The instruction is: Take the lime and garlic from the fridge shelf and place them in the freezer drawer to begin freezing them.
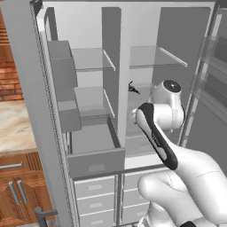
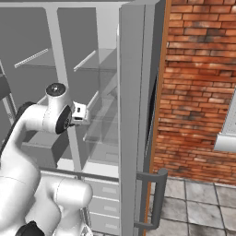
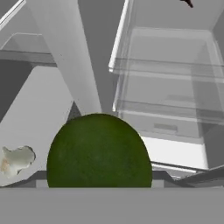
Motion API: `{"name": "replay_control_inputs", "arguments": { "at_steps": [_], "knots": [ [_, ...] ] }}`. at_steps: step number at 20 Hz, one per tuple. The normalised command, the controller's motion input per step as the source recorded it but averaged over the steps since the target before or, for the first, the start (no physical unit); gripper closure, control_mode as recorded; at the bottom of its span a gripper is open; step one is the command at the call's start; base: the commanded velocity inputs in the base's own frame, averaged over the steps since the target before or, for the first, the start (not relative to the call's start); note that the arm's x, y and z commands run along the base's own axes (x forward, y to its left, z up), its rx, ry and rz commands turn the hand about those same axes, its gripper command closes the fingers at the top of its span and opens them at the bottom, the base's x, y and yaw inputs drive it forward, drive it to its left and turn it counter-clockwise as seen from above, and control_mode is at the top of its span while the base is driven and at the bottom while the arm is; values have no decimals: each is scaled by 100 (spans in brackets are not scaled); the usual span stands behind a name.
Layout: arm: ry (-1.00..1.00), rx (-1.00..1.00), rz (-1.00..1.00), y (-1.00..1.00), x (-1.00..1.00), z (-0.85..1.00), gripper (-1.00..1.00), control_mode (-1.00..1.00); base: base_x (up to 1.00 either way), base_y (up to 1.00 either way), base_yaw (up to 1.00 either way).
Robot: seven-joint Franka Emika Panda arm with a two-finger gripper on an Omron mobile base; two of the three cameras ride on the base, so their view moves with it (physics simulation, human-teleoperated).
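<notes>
Claw (image 3: 99, 186) closed on lime (image 3: 99, 151), so carried clear of shelf. Garlic (image 3: 16, 158) lying apart, already in open freezer drawer.

brick wall (image 2: 198, 87), wooden cabinets (image 1: 17, 190), floor tiles (image 2: 198, 207)

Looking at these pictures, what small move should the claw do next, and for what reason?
Probably carry it left and down, over the open grey box freezer drawer. The hand view shows the small dark green lime large and close at the claw, apparently held, while the lumpy cream-white garlic bulb lies apart on a grey surface beside it.
</notes>
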Motion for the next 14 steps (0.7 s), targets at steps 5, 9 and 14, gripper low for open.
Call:
{"name": "replay_control_inputs", "arguments": {
  "at_steps": [5,9,14],
  "knots": [
    [20,0,2,79,-10,0,100,-100,0,0,0],
    [31,0,2,86,10,0,100,-100,0,0,0],
    [32,0,0,73,45,-19,100,-100,0,0,0]
  ]
}}
